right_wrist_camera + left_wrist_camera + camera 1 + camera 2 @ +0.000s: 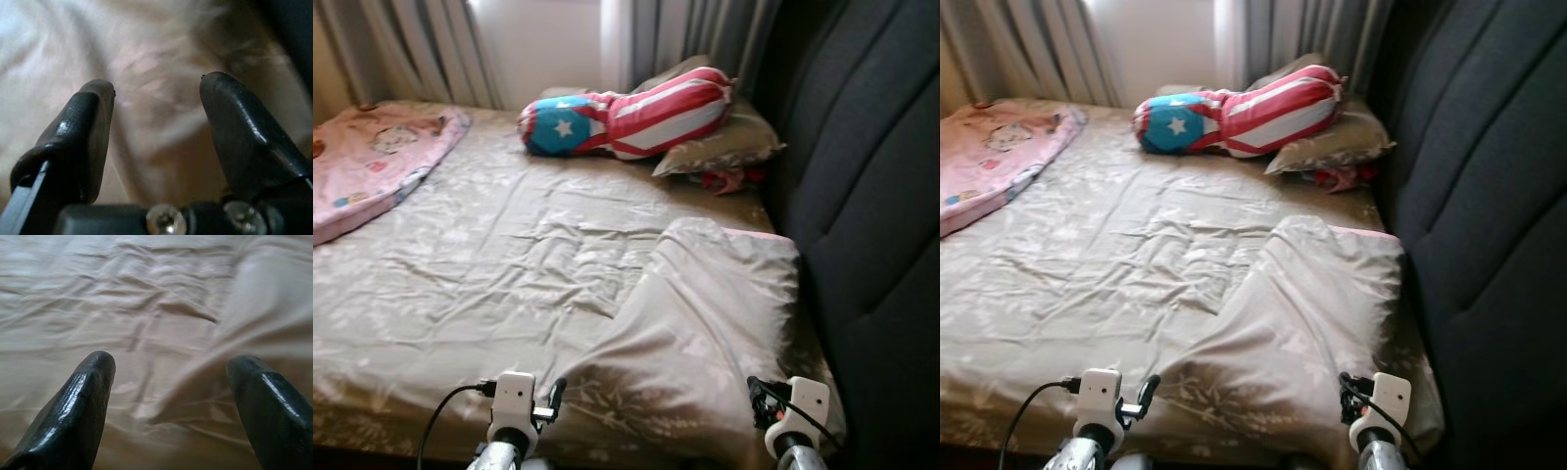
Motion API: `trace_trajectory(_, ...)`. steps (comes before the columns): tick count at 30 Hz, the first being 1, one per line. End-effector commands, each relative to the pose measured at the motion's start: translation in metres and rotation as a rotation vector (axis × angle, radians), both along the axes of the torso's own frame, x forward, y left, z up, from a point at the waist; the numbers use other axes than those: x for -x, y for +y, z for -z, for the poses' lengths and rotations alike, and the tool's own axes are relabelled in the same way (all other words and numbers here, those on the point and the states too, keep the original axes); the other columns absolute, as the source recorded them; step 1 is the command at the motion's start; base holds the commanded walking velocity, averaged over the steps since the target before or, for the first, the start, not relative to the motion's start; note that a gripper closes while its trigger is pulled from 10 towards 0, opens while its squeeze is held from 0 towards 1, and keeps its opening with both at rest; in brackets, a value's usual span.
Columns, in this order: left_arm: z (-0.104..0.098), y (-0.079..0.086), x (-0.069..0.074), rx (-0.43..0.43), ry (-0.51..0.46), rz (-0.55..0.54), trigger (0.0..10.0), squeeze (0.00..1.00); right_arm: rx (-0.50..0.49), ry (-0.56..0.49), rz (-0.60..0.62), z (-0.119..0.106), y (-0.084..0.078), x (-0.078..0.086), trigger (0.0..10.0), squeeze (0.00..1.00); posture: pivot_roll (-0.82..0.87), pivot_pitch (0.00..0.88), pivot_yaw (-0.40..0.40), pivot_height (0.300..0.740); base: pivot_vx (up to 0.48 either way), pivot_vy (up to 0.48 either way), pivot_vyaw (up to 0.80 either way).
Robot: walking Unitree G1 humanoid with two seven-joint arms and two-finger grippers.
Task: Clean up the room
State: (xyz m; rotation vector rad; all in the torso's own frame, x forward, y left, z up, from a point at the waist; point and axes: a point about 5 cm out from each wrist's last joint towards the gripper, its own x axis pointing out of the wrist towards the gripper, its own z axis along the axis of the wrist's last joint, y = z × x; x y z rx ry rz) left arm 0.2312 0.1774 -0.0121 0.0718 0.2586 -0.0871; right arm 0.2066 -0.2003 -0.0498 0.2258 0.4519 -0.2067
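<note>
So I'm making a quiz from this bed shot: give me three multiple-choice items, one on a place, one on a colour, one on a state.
1. Where does the pink blanket lie on the bed?
A. robot's left
B. robot's right
C. near edge

2. What colour is the star on the striped cushion?
A. yellow
B. white
C. black

3. How are the left gripper fingers?
A. shut
B. open
C. shut on cloth

Answers: 1 A, it lies at the far left edge. 2 B, a white star on blue. 3 B, sheet shows between its fingers.
</note>
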Motion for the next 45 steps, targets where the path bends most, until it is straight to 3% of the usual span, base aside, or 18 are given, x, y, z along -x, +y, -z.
trace_trajectory(1, 0.0092, -0.0004, 0.0095, 0.002, 0.05, -0.004, 10.0, 0.0, -0.006, -0.04, -0.01, -0.0068, 0.0013, -0.0103, 10.0, 0.0, 0.02, 0.0, -0.072, 0.66, 0.0, 0.0, 0.0)
trace_trajectory(6, 0.0091, -0.0005, 0.0092, 0.001, 0.049, -0.001, 10.0, 0.0, -0.003, -0.016, -0.009, -0.0049, 0.0009, -0.0097, 10.0, 0.0, 0.03, 0.0, -0.072, 0.694, 0.0, 0.0, 0.0)
trace_trajectory(31, 0.0064, -0.0014, 0.0062, 0.02, 0.037, 0.005, 10.0, 0.0, -0.01, -0.01, 0.036, -0.0066, -0.0034, -0.0146, 10.0, 0.0, 0.02, 0.0, -0.064, 0.694, 0.0, 0.0, 0.0)
trace_trajectory(37, 0.0063, -0.0024, 0.0055, 0.011, 0.035, 0.007, 10.0, 0.0, -0.006, -0.013, 0.042, -0.0073, -0.0042, -0.0155, 10.0, 0.0, 0.02, 0.0, -0.066, 0.694, 0.0, 0.0, -0.65)
trace_trajectory(45, 0.0067, -0.0002, 0.0067, 0.007, 0.04, 0.001, 10.0, 0.0, -0.001, -0.02, 0.021, -0.0076, 0.0004, -0.016, 10.0, 0.0, 0.02, 0.0, -0.068, 0.694, 0.0, 0.0, 0.0)
